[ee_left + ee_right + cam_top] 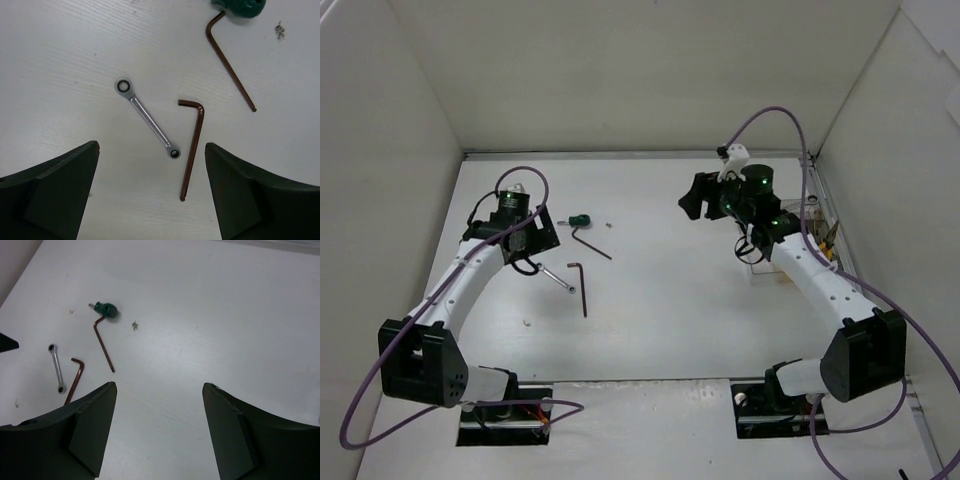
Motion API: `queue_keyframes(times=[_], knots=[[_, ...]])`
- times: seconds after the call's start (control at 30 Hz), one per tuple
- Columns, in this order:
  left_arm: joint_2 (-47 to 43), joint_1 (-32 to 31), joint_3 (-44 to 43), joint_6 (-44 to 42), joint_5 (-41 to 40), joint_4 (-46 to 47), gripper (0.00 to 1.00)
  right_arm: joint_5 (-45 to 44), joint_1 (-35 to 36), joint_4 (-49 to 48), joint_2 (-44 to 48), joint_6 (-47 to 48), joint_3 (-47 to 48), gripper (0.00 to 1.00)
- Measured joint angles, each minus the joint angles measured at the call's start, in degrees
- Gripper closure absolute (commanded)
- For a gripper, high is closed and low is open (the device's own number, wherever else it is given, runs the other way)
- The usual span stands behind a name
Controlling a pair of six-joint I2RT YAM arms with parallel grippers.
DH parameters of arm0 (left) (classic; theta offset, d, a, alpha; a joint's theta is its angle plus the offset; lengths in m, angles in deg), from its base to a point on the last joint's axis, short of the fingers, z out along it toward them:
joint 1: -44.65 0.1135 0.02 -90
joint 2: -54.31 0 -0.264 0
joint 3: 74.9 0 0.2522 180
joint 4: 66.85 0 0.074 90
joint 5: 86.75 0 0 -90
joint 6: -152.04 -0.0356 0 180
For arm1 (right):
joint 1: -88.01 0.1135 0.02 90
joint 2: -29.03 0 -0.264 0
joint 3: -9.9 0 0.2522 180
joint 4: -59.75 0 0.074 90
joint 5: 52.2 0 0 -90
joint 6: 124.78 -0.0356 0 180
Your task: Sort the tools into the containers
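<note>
**Top external.** The silver wrench [558,278] lay left of centre, its long axis diagonal. Just beside it the nearer hex key [582,292] ran near to far. The farther hex key [592,244] and the green screwdriver [580,219] lay behind. The clear containers [812,212] at the right edge were mostly hidden by the right arm, so their contents could not be told.

**Left wrist.** The left gripper [151,146] hung above the wrench, jaws wide apart and empty.

**Right wrist.** The right gripper [158,385] had its jaws apart with nothing between them.

A white table [680,320] boxed in by plain panels.
A back panel [640,70], a left panel [370,180] and a right panel [900,150] enclose it; light is soft and even.
</note>
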Motion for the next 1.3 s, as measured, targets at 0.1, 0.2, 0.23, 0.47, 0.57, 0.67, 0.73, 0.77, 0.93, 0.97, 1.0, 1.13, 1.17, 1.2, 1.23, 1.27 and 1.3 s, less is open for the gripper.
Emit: queue_keyframes(times=[0.1,0.2,0.23,0.47,0.57,0.67,0.73,0.77,0.93,0.97,1.0,1.13,1.17,1.2,1.23,1.27,1.3], knots=[[0.90,0.04,1.05,3.78,-1.38,-1.51,0.25,-3.89,5.38,1.31,0.44,0.85,-1.55,0.33],[3.48,0.04,1.75,7.34,-2.69,-3.56,0.29,-7.45,9.40,2.29,0.83,1.53,-3.08,0.33],[4.74,0.04,1.75,8.35,-3.04,-4.13,0.30,-8.35,10.38,2.32,0.96,1.75,-3.54,0.33],[13.03,0.52,0.85,13.27,-3.91,-6.10,0.39,-11.45,14.78,2.69,3.23,2.16,-8.22,0.34],[16.94,1.51,-1.46,14.19,-3.80,-6.64,0.43,-12.11,15.74,3.04,5.42,2.16,-10.47,0.34],[20.92,2.47,-4.31,14.97,-3.45,-6.93,0.46,-12.35,16.06,3.10,6.84,2.16,-11.34,0.33],[23.52,3.06,-5.97,15.45,-3.23,-6.88,0.48,-12.55,16.35,3.08,8.17,2.16,-12.00,0.33],[24.50,3.19,-6.38,15.69,-3.23,-6.86,0.48,-12.57,16.37,3.08,8.87,2.19,-12.35,0.33],[28.33,3.67,-8.70,16.92,-3.15,-7.65,0.53,-12.61,16.39,3.04,11.65,2.19,-14.01,0.33],[28.92,3.69,-9.11,17.03,-3.04,-7.63,0.54,-12.61,16.39,3.04,12.04,2.19,-14.36,0.33],[29.53,3.74,-9.57,17.18,-3.02,-7.65,0.55,-12.63,16.39,3.06,12.39,2.19,-14.67,0.33],[31.06,3.85,-11.04,18.27,-2.58,-7.93,0.61,-12.83,16.46,3.08,13.38,2.19,-15.54,0.32],[31.19,3.85,-11.17,18.56,-2.40,-7.93,0.61,-12.87,16.52,3.08,13.53,2.19,-15.67,0.32],[31.23,3.82,-11.21,18.91,-2.27,-7.96,0.63,-12.96,16.55,3.10,13.73,2.19,-15.76,0.32],[31.26,3.82,-11.26,19.39,-2.19,-7.98,0.65,-13.11,16.61,3.10,13.94,2.19,-15.85,0.32],[31.28,3.82,-11.28,19.69,-2.14,-8.02,0.66,-13.22,16.65,3.10,14.25,2.21,-15.91,0.32],[31.30,3.82,-11.28,19.96,-2.10,-8.02,0.67,-13.27,16.65,3.06,14.58,2.21,-16.02,0.31]])
